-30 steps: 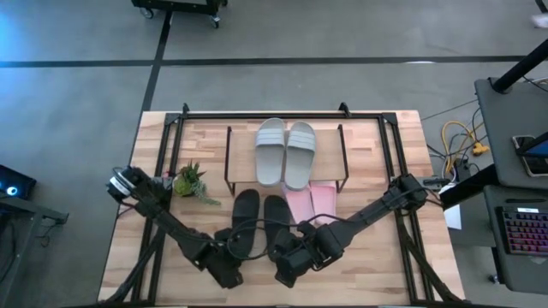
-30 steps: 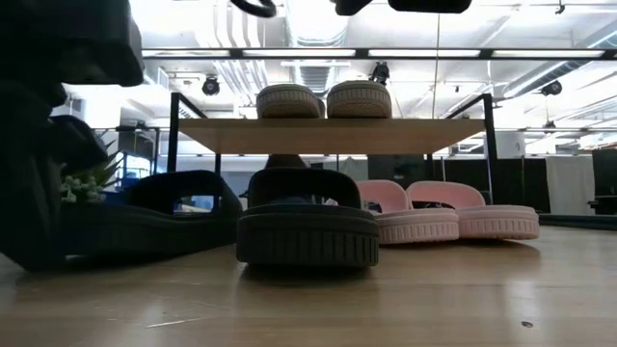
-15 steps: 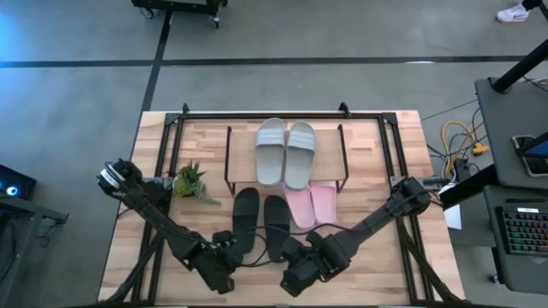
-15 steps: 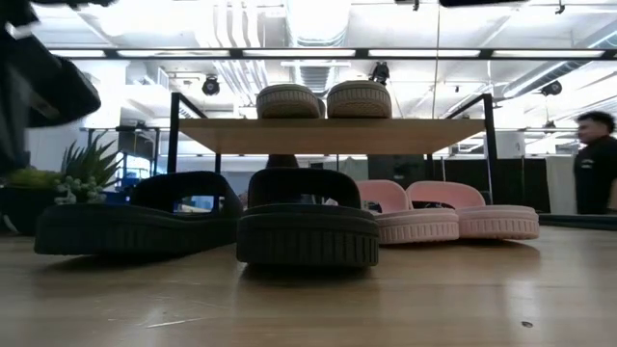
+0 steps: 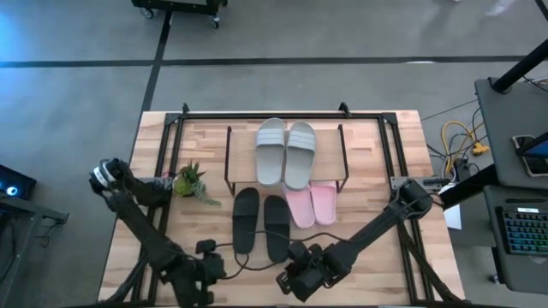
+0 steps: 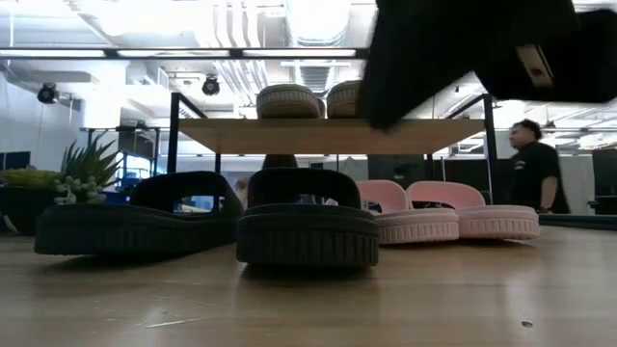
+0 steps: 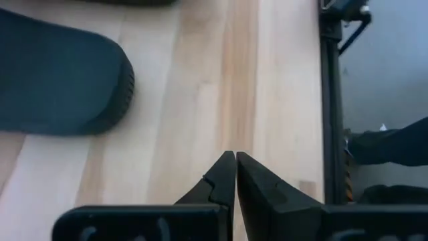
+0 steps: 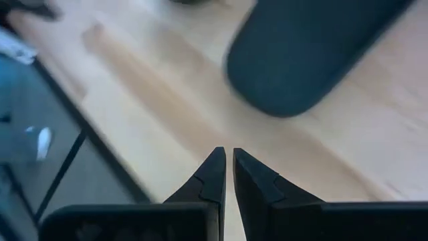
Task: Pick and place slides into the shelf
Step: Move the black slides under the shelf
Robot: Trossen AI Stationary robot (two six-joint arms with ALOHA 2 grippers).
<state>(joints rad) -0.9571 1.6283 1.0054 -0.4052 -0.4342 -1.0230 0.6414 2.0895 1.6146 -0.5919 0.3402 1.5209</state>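
Two black slides [image 5: 246, 219] [image 5: 276, 228] lie side by side, soles down, on the table in front of the shelf [image 5: 229, 158]. Two pink slides [image 5: 310, 205] lie to their right, their toes under the shelf. Two grey slides [image 5: 285, 152] rest on the shelf's top board [image 6: 328, 136]. My left gripper [image 5: 199, 275] hangs shut near the table's near edge, left of the black slides' heels; its wrist view shows one black heel [image 7: 60, 80]. My right gripper [image 5: 284, 285] hangs shut just behind the right black slide's heel [image 8: 307, 53]. Neither holds anything.
A small potted plant [image 5: 190, 181] stands left of the shelf. A black frame [image 5: 265, 114] runs round the table. Bare wood lies along the near edge beneath both grippers. In the low view a dark arm [image 6: 463, 48] covers the upper right, and a person [image 6: 535, 164] stands in the room behind.
My left gripper has drawn back from the black slides toward the table's near left corner, rising out of the low view. My right gripper has sunk toward the near edge and rolled, coming into the low view from above. Both stay shut. The slides have not moved.
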